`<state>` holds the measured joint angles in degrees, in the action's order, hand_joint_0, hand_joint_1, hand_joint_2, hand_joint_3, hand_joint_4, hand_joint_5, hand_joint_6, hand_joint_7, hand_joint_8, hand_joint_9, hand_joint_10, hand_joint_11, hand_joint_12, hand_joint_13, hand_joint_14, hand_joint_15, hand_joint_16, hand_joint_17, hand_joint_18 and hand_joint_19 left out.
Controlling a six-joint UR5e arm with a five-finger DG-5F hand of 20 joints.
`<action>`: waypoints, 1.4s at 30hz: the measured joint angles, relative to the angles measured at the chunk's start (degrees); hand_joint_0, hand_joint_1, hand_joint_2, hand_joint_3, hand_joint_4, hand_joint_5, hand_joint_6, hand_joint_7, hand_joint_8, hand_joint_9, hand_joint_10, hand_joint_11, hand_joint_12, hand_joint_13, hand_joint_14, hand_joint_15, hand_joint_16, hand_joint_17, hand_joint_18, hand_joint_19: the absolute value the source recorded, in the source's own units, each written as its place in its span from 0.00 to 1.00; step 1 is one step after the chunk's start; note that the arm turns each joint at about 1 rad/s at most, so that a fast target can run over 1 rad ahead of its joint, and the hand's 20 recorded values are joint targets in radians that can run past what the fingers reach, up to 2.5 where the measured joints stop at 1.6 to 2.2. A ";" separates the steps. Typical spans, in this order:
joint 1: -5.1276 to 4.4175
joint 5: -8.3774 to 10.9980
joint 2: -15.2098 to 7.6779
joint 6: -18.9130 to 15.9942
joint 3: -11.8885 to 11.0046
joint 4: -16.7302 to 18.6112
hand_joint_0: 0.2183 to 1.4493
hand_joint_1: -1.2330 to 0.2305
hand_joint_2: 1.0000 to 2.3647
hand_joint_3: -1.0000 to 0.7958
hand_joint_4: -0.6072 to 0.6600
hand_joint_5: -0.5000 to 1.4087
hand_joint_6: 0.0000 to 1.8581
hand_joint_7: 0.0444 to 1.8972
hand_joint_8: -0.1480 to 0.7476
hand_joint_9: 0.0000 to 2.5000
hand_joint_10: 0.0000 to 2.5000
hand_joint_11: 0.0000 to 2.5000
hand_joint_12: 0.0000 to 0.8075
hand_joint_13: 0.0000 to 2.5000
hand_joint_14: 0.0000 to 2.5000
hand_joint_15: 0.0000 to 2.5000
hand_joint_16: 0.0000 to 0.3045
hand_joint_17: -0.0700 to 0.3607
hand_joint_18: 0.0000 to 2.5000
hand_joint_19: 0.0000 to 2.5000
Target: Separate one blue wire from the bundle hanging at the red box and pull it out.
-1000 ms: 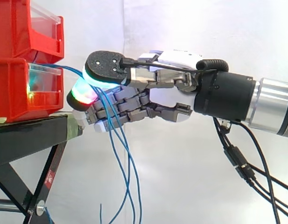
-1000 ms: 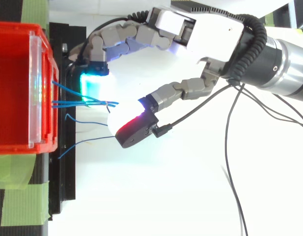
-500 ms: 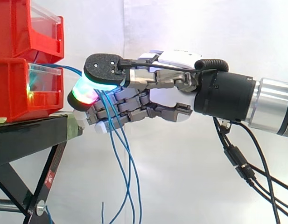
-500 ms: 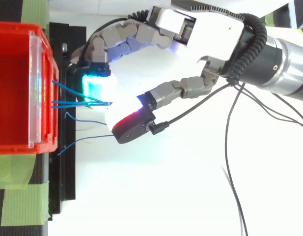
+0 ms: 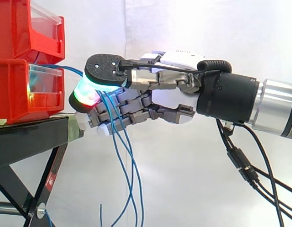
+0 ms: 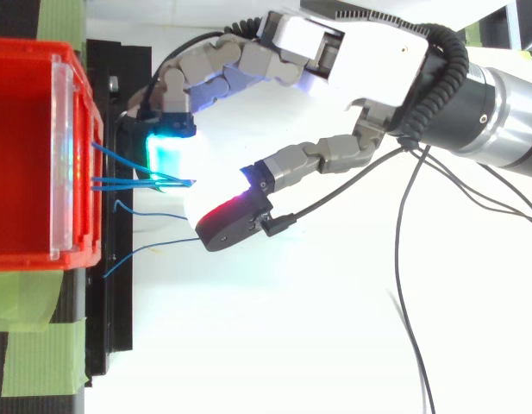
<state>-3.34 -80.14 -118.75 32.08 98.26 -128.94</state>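
Several thin blue wires (image 5: 129, 161) come out of the lower red bin (image 5: 15, 90) and hang down past the black stand (image 5: 27, 137). My hand (image 5: 172, 97) reaches in from the right, level with that bin. Its fingers are curled, and the thumb pad sits right over a green-and-red glowing fingertip (image 5: 85, 94). The wires run down between thumb and fingers. From above, the blue wires (image 6: 128, 181) leave the bin front (image 6: 71, 155) and converge to one point between the cyan fingertip (image 6: 166, 151) and the thumb. The hand (image 6: 369, 60) appears pinched on them.
A second red bin (image 5: 27, 28) is stacked on the lower one. Two more blue wire ends (image 6: 149, 216) stick out loose below the pinched ones. Green tape (image 6: 33, 354) marks the stand's edge. The white curtain lies behind everything.
The thumb has closed in slightly toward the fingertips and the bin. The gathered wire ends have shifted a little toward the bin. The arm has hardly moved.
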 measured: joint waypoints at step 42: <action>-0.26 0.07 0.02 -11.70 -0.43 -2.92 0.31 0.29 0.02 0.52 0.45 0.21 0.42 0.51 0.59 0.48 0.01 0.25 0.56 0.36 0.01 0.16 0.16 0.42 0.34 0.14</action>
<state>-3.60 -80.07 -118.72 20.38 97.82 -131.85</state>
